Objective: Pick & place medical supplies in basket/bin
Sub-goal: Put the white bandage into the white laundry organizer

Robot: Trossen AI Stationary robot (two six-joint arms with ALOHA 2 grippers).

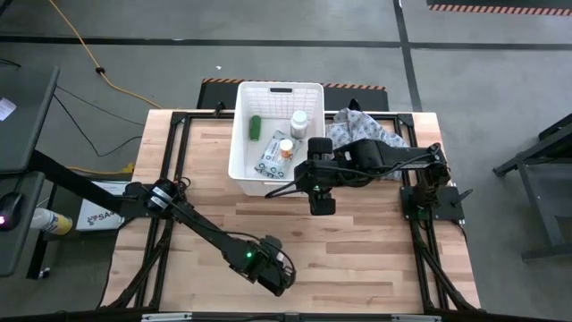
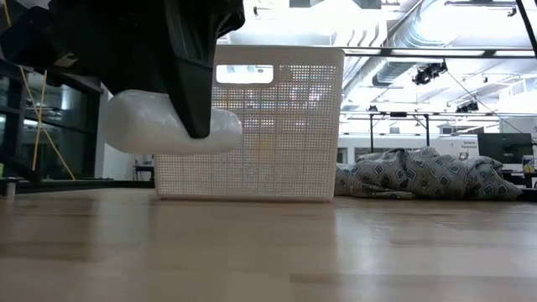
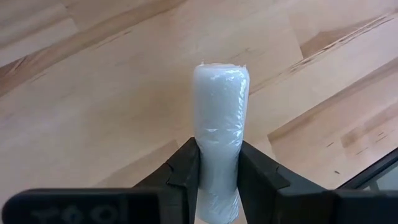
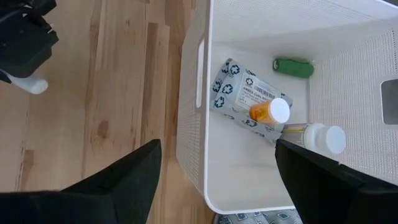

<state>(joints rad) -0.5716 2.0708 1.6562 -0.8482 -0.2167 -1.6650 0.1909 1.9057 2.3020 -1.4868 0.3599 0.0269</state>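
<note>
My left gripper (image 1: 275, 273) is near the table's front edge, shut on a white plastic-wrapped roll (image 3: 221, 112). The low view shows the roll (image 2: 159, 124) hanging above the wood. My right gripper (image 4: 217, 186) stands open over the near right corner of the white lattice bin (image 1: 237, 152), with nothing between its fingers. Lying on the floor of the bin (image 4: 193, 124) are a green cylinder (image 4: 293, 66), a grey-green wipes packet (image 4: 239, 93), an orange bottle with a white cap (image 4: 270, 112) and a white bottle (image 4: 323, 138). My left gripper pinches the roll's two sides (image 3: 219, 165) between its two fingers, nearer one end. The fingers (image 2: 197, 92) come steeply from above and lie across the roll. The roll hangs about level, clear of the table, its longer part (image 3: 221, 87) sticking out past the fingers.
A grey patterned cloth (image 1: 357, 130) lies bunched on the table to the right of the bin, also seen in the low view (image 2: 428, 176). Bare wooden tabletop (image 1: 357, 259) stretches between the bin and the front edge.
</note>
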